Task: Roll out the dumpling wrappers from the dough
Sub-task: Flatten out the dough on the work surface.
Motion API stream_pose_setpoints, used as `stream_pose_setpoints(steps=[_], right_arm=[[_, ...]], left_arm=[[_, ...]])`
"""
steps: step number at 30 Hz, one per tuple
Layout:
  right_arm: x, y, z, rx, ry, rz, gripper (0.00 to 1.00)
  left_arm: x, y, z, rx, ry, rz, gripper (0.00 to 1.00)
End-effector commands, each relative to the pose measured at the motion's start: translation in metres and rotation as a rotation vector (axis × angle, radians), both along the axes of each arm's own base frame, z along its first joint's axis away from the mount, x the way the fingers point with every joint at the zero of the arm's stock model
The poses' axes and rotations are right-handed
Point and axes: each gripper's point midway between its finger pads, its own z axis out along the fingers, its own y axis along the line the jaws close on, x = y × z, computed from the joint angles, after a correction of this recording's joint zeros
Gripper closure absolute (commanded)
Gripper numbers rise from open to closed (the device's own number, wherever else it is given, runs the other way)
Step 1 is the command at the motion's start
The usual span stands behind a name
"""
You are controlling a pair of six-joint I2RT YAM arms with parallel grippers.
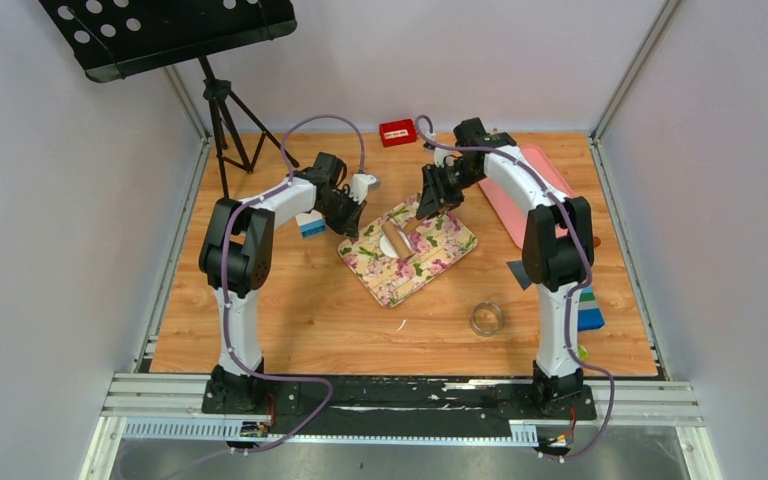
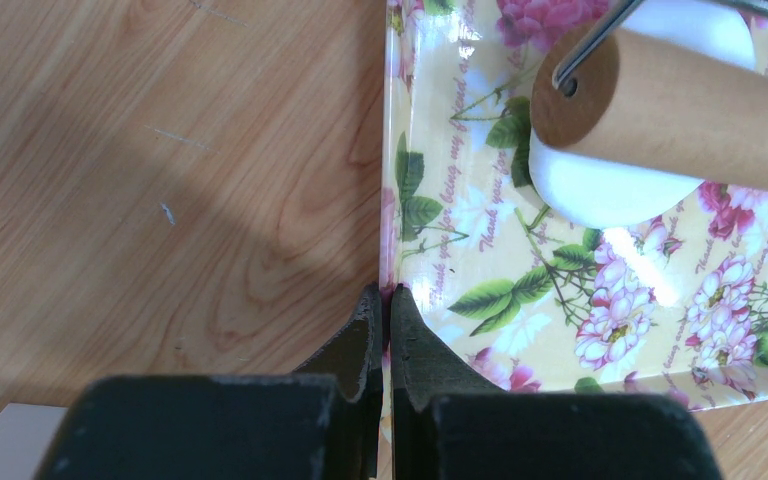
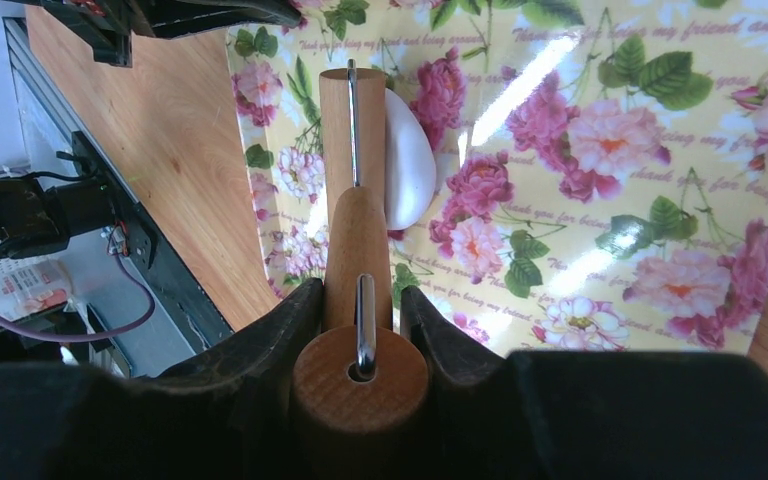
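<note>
A lump of white dough (image 2: 610, 190) lies on the floral tray (image 1: 430, 262), partly under a wooden rolling pin (image 1: 396, 240). My left gripper (image 2: 388, 296) is shut on the tray's left rim (image 2: 391, 180); in the top view it sits at the tray's left corner (image 1: 348, 228). My right gripper (image 3: 358, 300) is shut on the rolling pin's wooden handle (image 3: 358, 240), with the roller (image 3: 336, 130) resting against the dough (image 3: 408, 160). In the top view the right gripper (image 1: 428, 206) is over the tray's far edge. No round wrappers show.
A metal ring cutter (image 1: 487, 318) lies on the table near the front right. A pink board (image 1: 545, 195) lies at the back right, a red box (image 1: 397, 132) at the back, a white-and-blue block (image 1: 310, 226) by the left arm. A music stand (image 1: 222, 110) stands at the back left.
</note>
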Motion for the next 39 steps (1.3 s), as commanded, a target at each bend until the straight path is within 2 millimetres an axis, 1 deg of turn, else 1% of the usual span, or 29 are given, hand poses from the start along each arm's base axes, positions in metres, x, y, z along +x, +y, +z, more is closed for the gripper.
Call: stream_pose_setpoints(steps=[1, 13, 16, 18, 21, 24, 26, 28, 30, 33, 39], right_arm=[[-0.005, 0.001, -0.035, -0.118, -0.011, 0.044, 1.00], [-0.008, 0.005, -0.043, -0.159, -0.039, 0.058, 1.00], [-0.012, 0.012, -0.039, -0.117, -0.035, 0.083, 1.00], [-0.016, 0.020, -0.023, -0.040, -0.039, 0.112, 1.00], [-0.019, 0.030, 0.013, 0.062, -0.071, 0.141, 1.00], [-0.015, 0.030, 0.045, 0.108, -0.132, 0.138, 1.00], [-0.011, 0.025, 0.058, 0.113, -0.163, 0.125, 1.00], [-0.006, 0.020, 0.063, 0.116, -0.170, 0.107, 1.00], [-0.004, 0.016, 0.062, 0.113, -0.166, 0.095, 1.00], [0.001, 0.010, 0.049, 0.077, -0.153, 0.078, 1.00], [0.008, -0.004, 0.004, -0.041, -0.103, 0.045, 1.00]], left_arm=[[-0.001, 0.000, -0.008, 0.026, 0.003, -0.009, 1.00], [-0.001, 0.000, -0.009, 0.028, 0.004, -0.007, 1.00], [-0.001, 0.000, -0.008, 0.027, 0.004, -0.007, 1.00], [-0.001, 0.000, -0.009, 0.028, 0.004, -0.007, 1.00], [-0.001, 0.000, -0.009, 0.027, 0.004, -0.007, 1.00], [-0.001, 0.000, -0.009, 0.028, 0.004, -0.007, 1.00], [-0.001, 0.000, -0.008, 0.027, 0.004, -0.007, 1.00], [-0.001, 0.000, -0.009, 0.029, 0.004, -0.008, 1.00], [-0.001, 0.000, -0.009, 0.028, 0.003, -0.008, 1.00], [-0.001, 0.000, -0.008, 0.028, 0.003, -0.008, 1.00], [-0.001, 0.000, -0.008, 0.026, 0.002, -0.009, 1.00]])
